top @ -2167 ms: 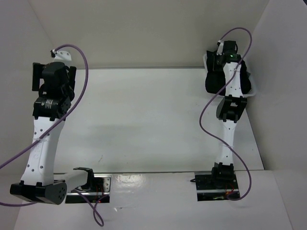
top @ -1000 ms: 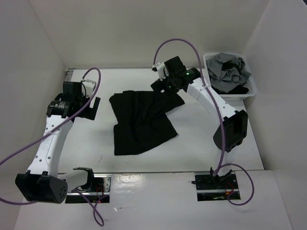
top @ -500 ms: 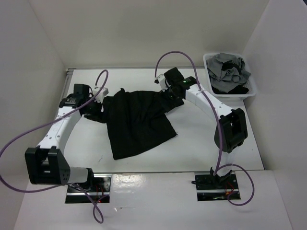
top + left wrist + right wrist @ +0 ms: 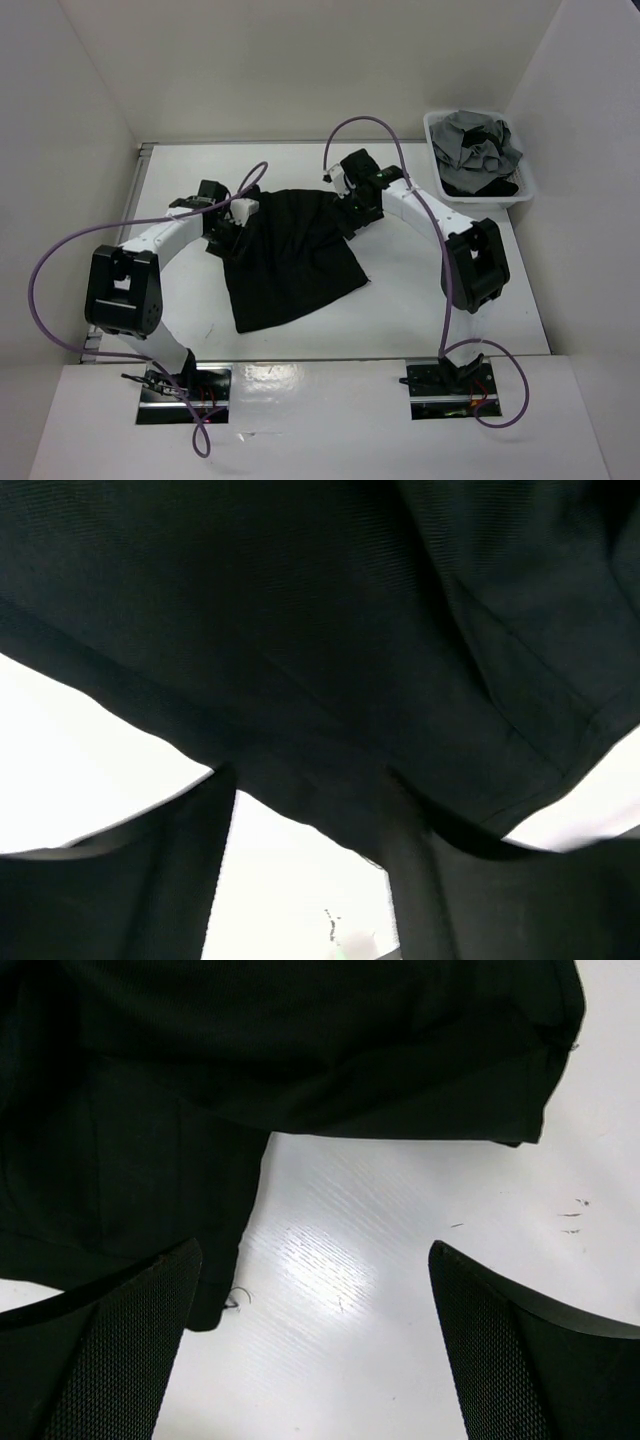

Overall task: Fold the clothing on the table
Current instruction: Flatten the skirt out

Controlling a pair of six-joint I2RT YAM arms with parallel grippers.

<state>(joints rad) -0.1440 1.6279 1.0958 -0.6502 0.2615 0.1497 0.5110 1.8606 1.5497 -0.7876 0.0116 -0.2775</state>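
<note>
The black clothing [image 4: 290, 255] lies crumpled and partly spread in the middle of the white table [image 4: 420, 290]. My left gripper [image 4: 226, 226] is low at its upper left edge. In the left wrist view the clothing [image 4: 320, 630] fills the top, and its hem reaches in between the tips of the left gripper [image 4: 310, 790], whose jaws stand apart with white table between them. My right gripper [image 4: 356, 208] is at the upper right corner. The right wrist view shows the right gripper [image 4: 312, 1250] wide open over bare table, with the clothing [image 4: 300, 1050] just ahead and a flap beside its left finger.
A white plastic basket [image 4: 433, 140] stands at the back right corner, holding a grey garment [image 4: 475, 140] and some dark fabric. White walls close in the table on three sides. Purple cables loop above both arms.
The left arm has swung right onto the clothing's left edge and its jaws have narrowed. The right gripper has moved from the basket to the upper right corner. The clothing's top left has bunched a little.
</note>
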